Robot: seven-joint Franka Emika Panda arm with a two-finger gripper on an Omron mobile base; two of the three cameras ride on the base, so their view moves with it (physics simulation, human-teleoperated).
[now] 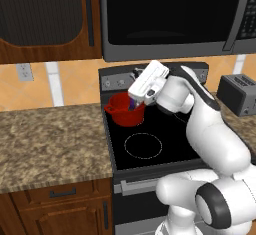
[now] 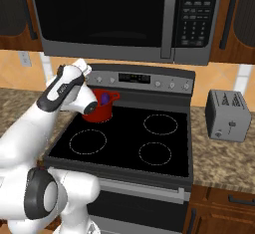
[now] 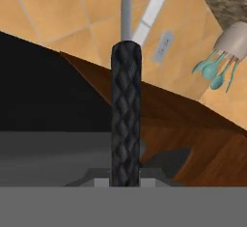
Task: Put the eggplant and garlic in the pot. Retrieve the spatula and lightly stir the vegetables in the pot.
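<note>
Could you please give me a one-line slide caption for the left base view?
Gripper shut on the spatula, over the red pot on the stove's back-left burner.

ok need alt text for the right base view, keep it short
A white robot arm reaches its gripper over a red pot holding an eggplant on the stove's back-left burner. A toaster sits right; a microwave hangs above.

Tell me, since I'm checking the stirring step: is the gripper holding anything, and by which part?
Yes: the gripper is shut on the spatula, gripping its thin black textured handle.
</note>
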